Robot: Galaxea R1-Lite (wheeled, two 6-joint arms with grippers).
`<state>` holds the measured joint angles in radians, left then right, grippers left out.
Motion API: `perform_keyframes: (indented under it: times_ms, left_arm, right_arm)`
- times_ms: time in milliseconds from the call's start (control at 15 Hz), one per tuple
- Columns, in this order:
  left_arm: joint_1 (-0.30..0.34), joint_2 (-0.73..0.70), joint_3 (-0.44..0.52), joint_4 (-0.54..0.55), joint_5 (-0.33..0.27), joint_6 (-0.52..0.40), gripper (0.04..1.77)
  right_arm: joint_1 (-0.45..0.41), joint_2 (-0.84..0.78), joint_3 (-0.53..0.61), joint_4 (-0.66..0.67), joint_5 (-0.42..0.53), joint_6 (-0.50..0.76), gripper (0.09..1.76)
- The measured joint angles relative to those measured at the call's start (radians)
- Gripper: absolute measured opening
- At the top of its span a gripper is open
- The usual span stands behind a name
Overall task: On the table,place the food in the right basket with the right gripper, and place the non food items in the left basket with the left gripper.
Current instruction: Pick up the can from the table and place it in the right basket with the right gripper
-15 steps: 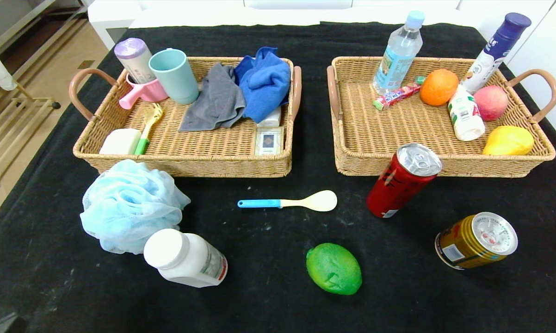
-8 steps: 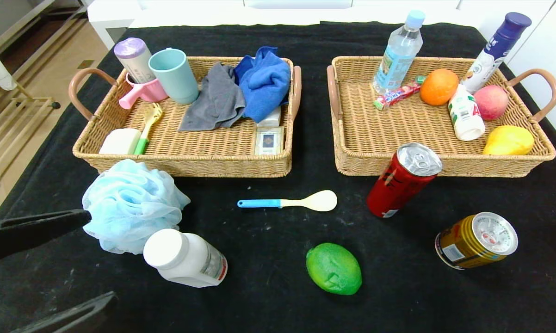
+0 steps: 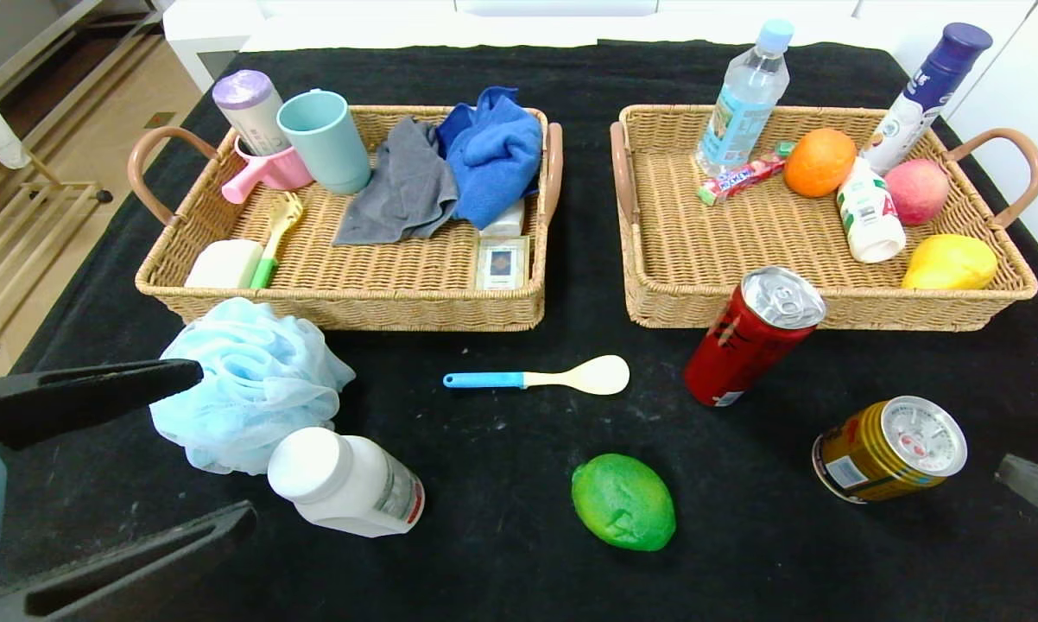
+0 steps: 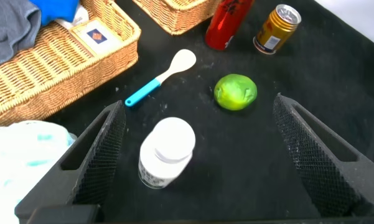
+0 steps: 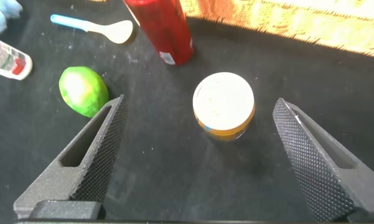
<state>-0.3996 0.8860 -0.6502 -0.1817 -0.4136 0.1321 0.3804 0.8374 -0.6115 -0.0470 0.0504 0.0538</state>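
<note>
The white bottle (image 4: 167, 151) stood on the table between the puff (image 3: 247, 380) and the lime (image 3: 624, 501), framed by the left gripper (image 4: 196, 155), whose jaws gaped wide. To grip cleanly it should descend straight, clearing the puff. The right gripper (image 5: 196, 155), equally spread, hung over the gold can (image 5: 224, 104); it should centre before closing, avoiding the red can (image 5: 160, 28).

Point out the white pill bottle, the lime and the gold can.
white pill bottle (image 3: 346, 481), head view, on its body near the cap.
lime (image 3: 623, 502), head view, middle of the fruit.
gold can (image 5: 224, 104), right wrist view, on its silver top.
</note>
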Motion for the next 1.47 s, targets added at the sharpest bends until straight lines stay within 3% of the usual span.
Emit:
perform_keyframes:
  times_ms: [400, 600, 867, 1133, 1467]
  left_arm:
    - [-0.009, 0.046, -0.011, -0.004, 0.002, -0.001, 1.72]
    - [-0.010, 0.051, -0.010, -0.003, 0.003, -0.001, 1.72]
    - [-0.010, 0.050, -0.009, -0.004, 0.003, -0.001, 1.72]
    - [-0.010, 0.047, -0.024, -0.003, 0.003, 0.000, 1.72]
    - [-0.010, 0.043, -0.006, -0.003, 0.003, 0.000, 1.72]
  right_arm:
    - [0.016, 0.021, -0.016, 0.010, -0.051, -0.007, 1.71]
    - [0.017, 0.042, -0.057, 0.076, -0.130, -0.001, 1.71]
    - [0.016, 0.115, -0.211, 0.305, -0.226, 0.076, 1.71]
    - [0.030, 0.244, -0.415, 0.543, -0.252, 0.244, 1.71]
    - [0.067, 0.415, -0.562, 0.669, -0.255, 0.299, 1.71]
